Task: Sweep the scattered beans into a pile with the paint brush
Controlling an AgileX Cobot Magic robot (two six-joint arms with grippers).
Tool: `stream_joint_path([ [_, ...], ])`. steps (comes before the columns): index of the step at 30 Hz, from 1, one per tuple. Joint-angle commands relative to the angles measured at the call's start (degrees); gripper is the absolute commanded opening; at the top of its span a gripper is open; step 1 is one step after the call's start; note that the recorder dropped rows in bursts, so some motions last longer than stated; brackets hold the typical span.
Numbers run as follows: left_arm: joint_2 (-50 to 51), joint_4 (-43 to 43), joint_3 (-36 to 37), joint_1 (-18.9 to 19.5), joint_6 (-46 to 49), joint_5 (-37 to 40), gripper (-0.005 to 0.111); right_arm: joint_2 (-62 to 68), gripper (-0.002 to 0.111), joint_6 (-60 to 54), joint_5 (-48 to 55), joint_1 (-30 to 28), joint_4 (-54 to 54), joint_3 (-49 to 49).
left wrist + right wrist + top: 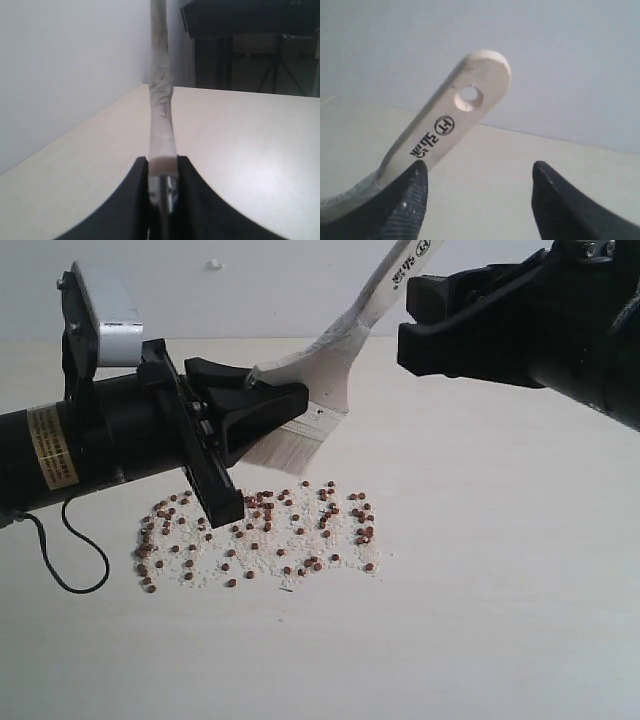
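The paint brush (330, 350) hangs tilted above the table, with its off-white bristles (290, 450) just over the far edge of the beans. My left gripper (280, 385) is shut on its silver ferrule (162, 182), and the cream handle (161, 110) runs away from the jaws. The reddish-brown beans (260, 530) lie spread in a loose wide patch with whitish crumbs, not in a dense pile. My right gripper (405, 318) is open beside the handle's upper end. The handle's holed end (467, 100) shows past one finger of my right gripper (480, 172), with nothing between the fingers.
A black cable (70, 560) hangs in a loop under the left arm. The pale table (480, 590) meets a white wall at the back. Dark furniture (250, 30) stands beyond the table's right end.
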Motion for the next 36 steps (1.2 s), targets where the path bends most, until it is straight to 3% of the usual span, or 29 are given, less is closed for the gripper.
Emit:
stream_joint_path([
  [1, -0.1, -0.9, -0.4, 0.1, -0.6, -1.3, 0.000, -0.6, 0.059, -1.0, -2.7, -0.1, 1.3, 0.3],
  [3, -0.1, -2.3, -0.4, 0.1, -0.6, -1.3, 0.000, -1.9, 0.063, -5.5, -4.6, -0.1, 4.7, 0.3],
  [7, -0.1, -2.9, -0.4, 1.4, -0.3, -2.2, 0.000, -8.7, 0.057, -9.0, -5.6, -0.1, 5.6, 1.1],
  [9, -0.1, -2.9, 0.8, 2.8, -0.4, -6.2, 0.000, -12.7, 0.041, -13.4, -6.2, -0.1, 10.9, 2.9],
  [10, -0.1, -3.1, 2.4, 4.2, -0.3, -10.3, 0.000, -15.3, 0.024, -13.2, -7.1, -0.1, 12.3, 5.2],
  [12, -0.2, -2.6, 4.8, 6.5, 0.0, -12.6, 0.000, -18.7, 0.004, -12.9, -7.1, -0.1, 13.2, 9.3],
  [13, -0.3, -2.5, 5.5, 7.1, 0.1, -12.6, 0.000, -19.6, 0.000, -12.9, -6.9, -0.1, 14.0, 10.6],
  [21, -9.3, 0.7, 9.9, 7.8, -0.8, -10.5, 0.000, -21.2, 0.000, -12.4, -6.7, -0.1, 14.2, 19.4],
  [28, -23.2, 3.8, 11.6, 7.8, -6.7, 3.2, 0.000, -26.1, 0.000, -9.5, -6.7, -0.1, 12.2, 21.1],
  [36, -32.6, 1.7, 17.5, 7.8, -6.1, 5.7, 0.000, -31.4, 0.000, -8.4, -6.7, -0.1, 15.2, 21.2],
])
